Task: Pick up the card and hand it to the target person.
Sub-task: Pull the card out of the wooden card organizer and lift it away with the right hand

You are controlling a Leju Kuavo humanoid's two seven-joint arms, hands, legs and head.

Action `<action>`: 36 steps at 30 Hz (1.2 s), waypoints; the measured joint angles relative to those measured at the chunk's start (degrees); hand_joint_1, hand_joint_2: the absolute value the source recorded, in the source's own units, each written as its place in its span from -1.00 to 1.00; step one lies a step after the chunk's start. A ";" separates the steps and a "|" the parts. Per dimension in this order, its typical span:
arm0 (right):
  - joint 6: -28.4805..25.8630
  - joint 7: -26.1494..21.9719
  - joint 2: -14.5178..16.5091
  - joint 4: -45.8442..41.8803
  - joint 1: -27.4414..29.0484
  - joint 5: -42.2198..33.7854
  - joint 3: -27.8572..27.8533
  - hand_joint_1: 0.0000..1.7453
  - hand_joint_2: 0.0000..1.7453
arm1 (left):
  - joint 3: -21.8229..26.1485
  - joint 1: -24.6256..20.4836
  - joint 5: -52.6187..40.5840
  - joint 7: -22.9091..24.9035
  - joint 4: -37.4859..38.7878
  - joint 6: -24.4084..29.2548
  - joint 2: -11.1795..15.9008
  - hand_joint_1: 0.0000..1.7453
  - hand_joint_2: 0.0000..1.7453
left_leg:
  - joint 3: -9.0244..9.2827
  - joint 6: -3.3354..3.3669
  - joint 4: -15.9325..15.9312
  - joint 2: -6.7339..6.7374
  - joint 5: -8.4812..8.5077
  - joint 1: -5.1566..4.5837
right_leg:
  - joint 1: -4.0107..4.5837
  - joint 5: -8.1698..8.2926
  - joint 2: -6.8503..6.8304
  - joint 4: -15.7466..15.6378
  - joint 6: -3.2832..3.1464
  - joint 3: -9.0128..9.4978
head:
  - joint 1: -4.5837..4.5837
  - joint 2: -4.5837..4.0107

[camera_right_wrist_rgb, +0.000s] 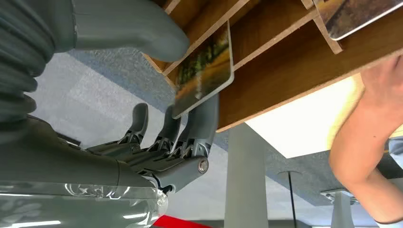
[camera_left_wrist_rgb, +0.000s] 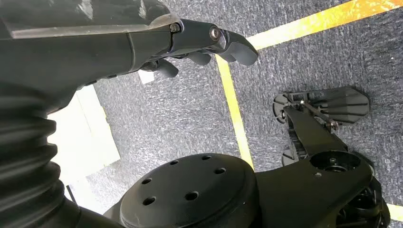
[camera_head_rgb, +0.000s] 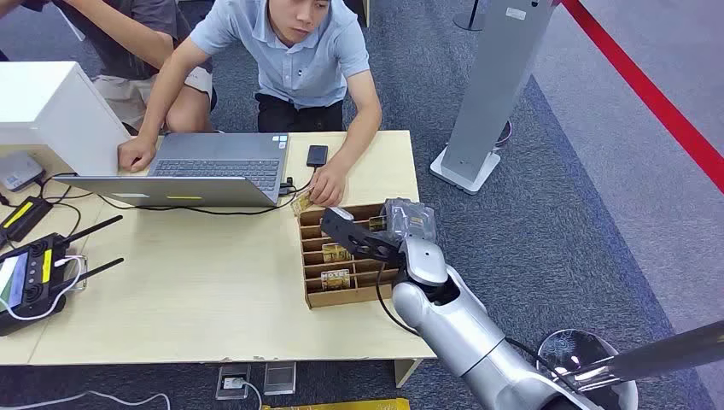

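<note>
— Where are we seeing the right hand (camera_head_rgb: 369,232) sitting?

— We are seeing it reaching over the right end of the wooden tray (camera_head_rgb: 318,295), at the slots nearest the person. In the right wrist view its thumb (camera_right_wrist_rgb: 128,29) is lying short of a card (camera_right_wrist_rgb: 204,69), beside its edge, and its fingers (camera_right_wrist_rgb: 199,126) are rising behind the card, so it is not yet pinching that card. The card is standing partly out of its slot.

— And the room around it?

— The tray is sitting at the right end of the table (camera_head_rgb: 213,299), close to the table's edge, with grey carpet (camera_head_rgb: 546,239) lying open beyond. A grey post on a white base (camera_head_rgb: 478,128) is standing well apart on that side. The person's hand (camera_head_rgb: 329,184) is resting just beside the tray's far corner, holding another card. More cards (camera_head_rgb: 335,277) are lying in the nearer slots.

— The left hand?

— The left hand (camera_left_wrist_rgb: 190,45) is hanging over carpet with yellow tape (camera_left_wrist_rgb: 233,109), fingers curled in on nothing.

— Any writing?

— We are not making out any; the card is showing a blurred golden landscape. A laptop (camera_head_rgb: 213,166) and a phone (camera_head_rgb: 317,155) are lying further left.
</note>
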 joint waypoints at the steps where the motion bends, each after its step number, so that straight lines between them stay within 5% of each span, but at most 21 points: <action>1: -0.15 0.00 0.00 0.03 -0.02 -0.20 0.00 0.29 1.00 | -0.01 0.00 0.00 0.00 0.00 0.00 0.00 -1.00 1.00 | 0.00 0.00 0.00 0.00 0.00 0.00 | 0.00 0.00 0.00 0.00 0.00 0.00 | 0.00 0.00; 12: -2.09 -0.01 -0.23 0.48 -0.45 -1.68 0.10 0.90 1.00 | -0.02 0.00 0.00 0.00 0.00 -0.03 0.00 -1.00 1.00 | 0.01 0.00 0.00 0.00 0.00 0.00 | 0.00 0.00 0.00 0.00 0.00 0.00 | -0.02 0.00; 36: -3.02 -0.05 -1.30 -8.41 -0.11 -5.73 0.79 0.90 1.00 | -0.57 0.03 0.55 -0.46 0.00 0.89 0.02 -1.00 1.00 | 0.01 0.00 0.00 0.00 0.00 0.00 | 0.00 0.00 0.00 0.00 0.00 0.00 | -0.02 0.00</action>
